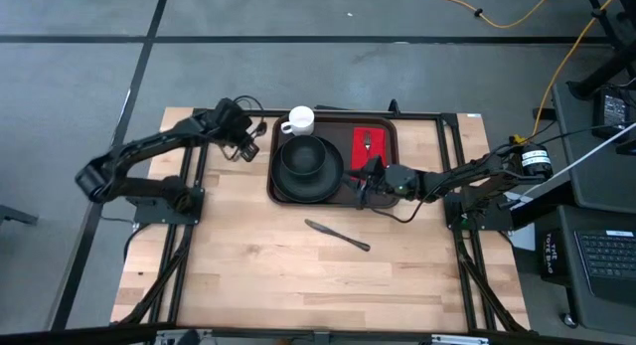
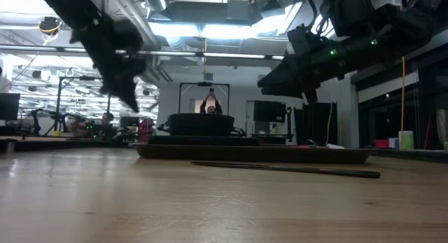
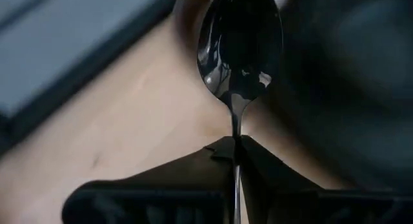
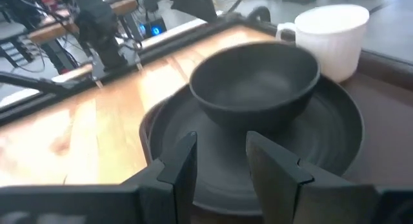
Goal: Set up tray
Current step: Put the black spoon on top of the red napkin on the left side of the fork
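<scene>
- The large dark brown rectangular plastic tray [image 1: 386, 123] with rounded corners and a raised rim lies at the far middle of the light wooden table [image 1: 258, 275].
- On the tray's left part rests a round black plate [image 1: 283, 182] carrying a black bowl [image 1: 303, 158]; a white mug [image 1: 299, 120] stands at the tray's far left corner, and a red folded napkin [image 1: 368, 144] with a fork [image 1: 367, 140] lying on it takes the right part.
- Only the high view shows the napkin and fork; the low view shows the tray [image 2: 252, 153] as a thin dark slab with the bowl's outline above it.
- A dark metal knife [image 1: 338, 235] lies on the bare table, near the tray's front edge but apart from it.
- The right gripper [image 1: 366, 182] hangs over the tray's right front part, beside the plate; the right wrist view shows its fingers [image 4: 177, 169] parted, holding nothing, with the bowl [image 4: 255, 82] and mug [image 4: 329, 37] ahead.
- The left gripper [image 1: 248, 136] hovers just left of the tray, off its edge; only the left wrist view shows its fingers pinching the stem of a shiny metal spoon [image 3: 239, 46], bowl end pointing outward over the wood.
</scene>
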You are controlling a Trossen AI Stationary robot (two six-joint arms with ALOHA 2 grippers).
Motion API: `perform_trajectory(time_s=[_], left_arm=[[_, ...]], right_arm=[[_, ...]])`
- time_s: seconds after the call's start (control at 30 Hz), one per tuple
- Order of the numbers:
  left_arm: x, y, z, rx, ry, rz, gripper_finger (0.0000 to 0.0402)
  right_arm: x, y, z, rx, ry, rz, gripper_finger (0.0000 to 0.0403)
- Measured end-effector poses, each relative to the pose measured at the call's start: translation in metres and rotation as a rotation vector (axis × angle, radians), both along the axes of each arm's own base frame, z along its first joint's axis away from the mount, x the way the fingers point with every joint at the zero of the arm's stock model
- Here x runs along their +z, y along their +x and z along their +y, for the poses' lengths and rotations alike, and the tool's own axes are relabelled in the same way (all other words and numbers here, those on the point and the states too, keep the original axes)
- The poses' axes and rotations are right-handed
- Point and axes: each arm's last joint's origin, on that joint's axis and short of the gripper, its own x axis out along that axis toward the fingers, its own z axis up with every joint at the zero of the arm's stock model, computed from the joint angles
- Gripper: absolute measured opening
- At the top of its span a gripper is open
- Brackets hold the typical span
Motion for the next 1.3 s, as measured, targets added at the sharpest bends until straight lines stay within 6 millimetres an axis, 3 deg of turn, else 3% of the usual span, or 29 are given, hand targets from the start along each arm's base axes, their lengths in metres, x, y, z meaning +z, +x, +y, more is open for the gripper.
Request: perform_trajectory(time_s=[0.23,0.4,0.6,0.8,1.07,1.3], left_arm=[[0.052,0.013,-0.034,-0.135,0.239,-0.312,0.0004],[0.069,0.027,-0.058,-0.200,0.356,-0.424,0.0003],[0.077,0.055,-0.088,-0.297,0.485,-0.502,0.0003],[0.084,0.079,-0.110,-0.372,0.618,-0.607,0.0003],[0.073,0.108,-0.119,-0.378,0.666,-0.670,0.0003],[0.064,0.125,-0.119,-0.399,0.693,-0.720,0.0003]], right_arm=[[0.008,0.002,0.008,-0.015,-0.134,-0.041,0.0138],[0.023,0.010,0.023,-0.045,-0.264,-0.043,0.0138],[0.049,0.035,0.046,0.015,-0.430,-0.065,0.0138],[0.049,0.069,0.058,-0.084,-0.576,0.026,0.0138],[0.056,0.109,0.060,-0.282,-0.652,0.036,0.0138],[0.065,0.113,0.059,-0.349,-0.645,-0.060,0.0138]])
